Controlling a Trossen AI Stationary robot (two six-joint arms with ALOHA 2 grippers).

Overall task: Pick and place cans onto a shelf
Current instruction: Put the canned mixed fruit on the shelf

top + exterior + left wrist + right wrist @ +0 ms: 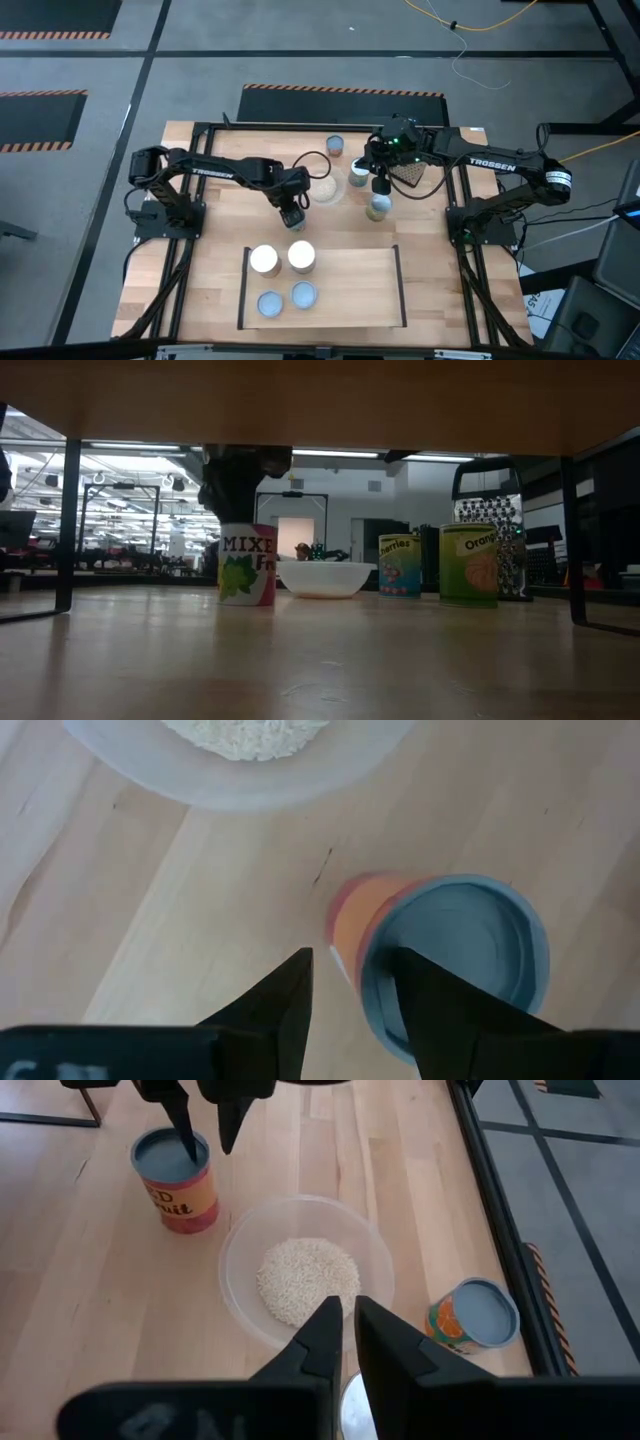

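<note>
High view: I see the left gripper (294,219) poised over a can (296,222) standing on the table (215,165) between the bowl (325,188) of grains and the shelf (360,285). Left wrist view: its two fingers (277,1010) are spread, one just over that can's blue-grey lid (455,950), the other over bare wood beside the orange label; nothing is gripped. Right wrist view shows the same stance, one finger over the lid and one alongside.

The shelf holds four cans in its left half: two white-topped ones (264,260) (301,256) nearer the bowl, two blue-topped ones (270,303) (304,294) nearer the table's front edge.

The right gripper (380,186) hangs to the right of the bowl, its fingers (325,1342) nearly together with a thin gap and holding nothing. Three cans stand near it: one (336,146) toward the table's far edge, one (358,177) just beside the bowl, one (378,207) just in front of the gripper. A dark gridded block (410,176) lies under the right arm.

Low view: a can marked MIXE (247,565) stands left of the bowl, with two more cans to the bowl's right.
</note>
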